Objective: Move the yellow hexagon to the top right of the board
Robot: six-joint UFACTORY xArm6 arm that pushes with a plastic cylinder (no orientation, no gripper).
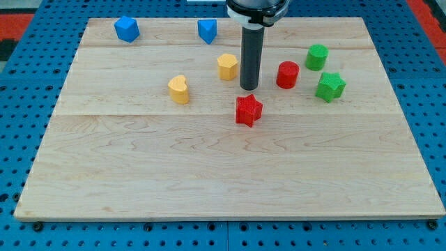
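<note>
The yellow hexagon [227,66] sits on the wooden board [223,167] a little above the middle. My tip [249,88] stands just to the right of the hexagon and slightly lower, with a small gap between them. The dark rod comes down from the view's top. A red star [248,110] lies just below the tip.
A yellow heart-shaped block [179,89] lies left of the hexagon. A red cylinder [287,74], a green cylinder [316,57] and a green star [330,86] lie to the right. Two blue blocks [127,29] [207,31] sit near the top edge.
</note>
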